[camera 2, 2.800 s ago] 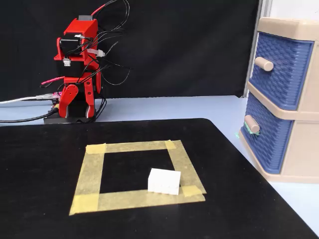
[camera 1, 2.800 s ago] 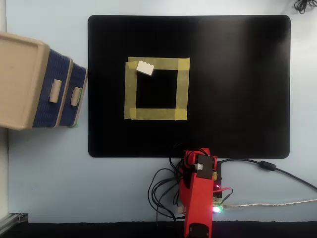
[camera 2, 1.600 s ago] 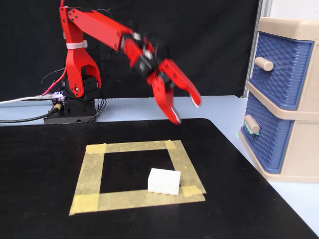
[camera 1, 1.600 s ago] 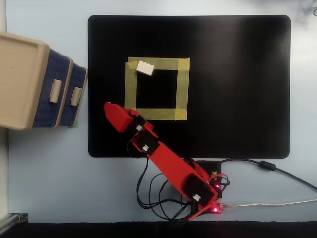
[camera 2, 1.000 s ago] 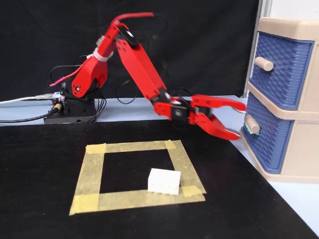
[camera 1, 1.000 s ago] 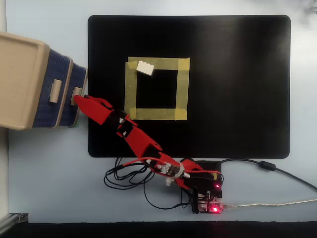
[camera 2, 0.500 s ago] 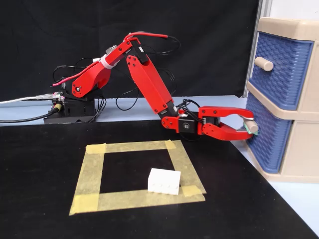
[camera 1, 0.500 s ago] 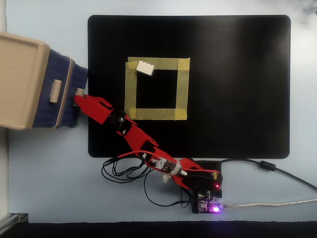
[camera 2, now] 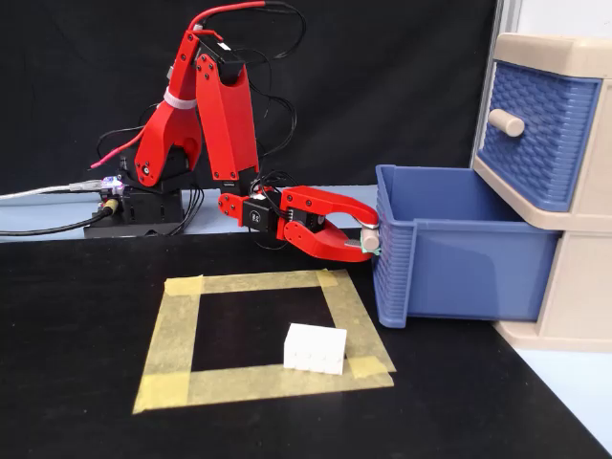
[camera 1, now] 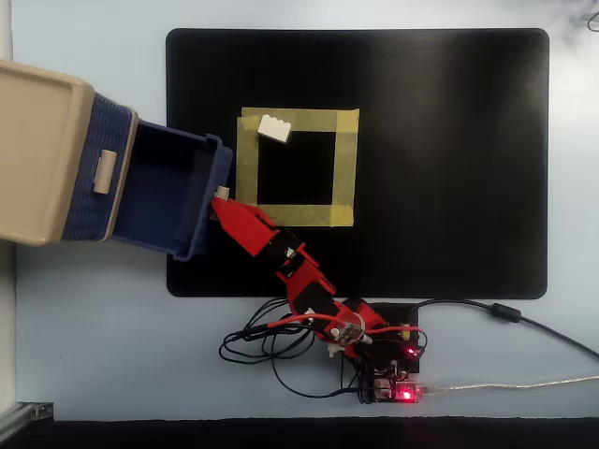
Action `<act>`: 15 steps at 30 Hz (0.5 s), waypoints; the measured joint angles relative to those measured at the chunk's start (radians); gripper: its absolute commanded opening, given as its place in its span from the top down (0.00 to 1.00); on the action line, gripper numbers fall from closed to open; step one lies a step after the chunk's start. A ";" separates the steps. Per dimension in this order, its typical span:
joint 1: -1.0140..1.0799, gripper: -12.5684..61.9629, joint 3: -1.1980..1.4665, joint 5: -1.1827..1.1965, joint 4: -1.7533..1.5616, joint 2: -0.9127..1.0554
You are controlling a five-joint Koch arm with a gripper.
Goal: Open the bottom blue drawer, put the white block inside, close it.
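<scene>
The bottom blue drawer stands pulled far out of the beige cabinet, its inside empty. My red gripper is shut on the drawer's small beige handle at the front. The white block lies on a corner of the yellow tape square, apart from the gripper. In the overhead view it sits on the square's far left corner.
The upper blue drawer is closed. A black mat covers the table. The arm's base and loose cables sit at the mat's edge.
The gripper closed on the bottom drawer's handle and pulled back toward the arm's base, drawing the drawer out of the cabinet. The white block has not moved.
</scene>
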 measured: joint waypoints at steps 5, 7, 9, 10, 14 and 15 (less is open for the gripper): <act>0.018 0.40 0.049 0.097 0.060 0.091; 0.064 0.40 0.123 0.137 0.138 0.189; 0.137 0.40 0.133 0.189 0.330 0.347; 0.158 0.40 0.132 0.213 0.422 0.422; 0.221 0.40 0.025 0.339 0.963 0.727; 0.239 0.40 -0.049 0.370 1.092 0.772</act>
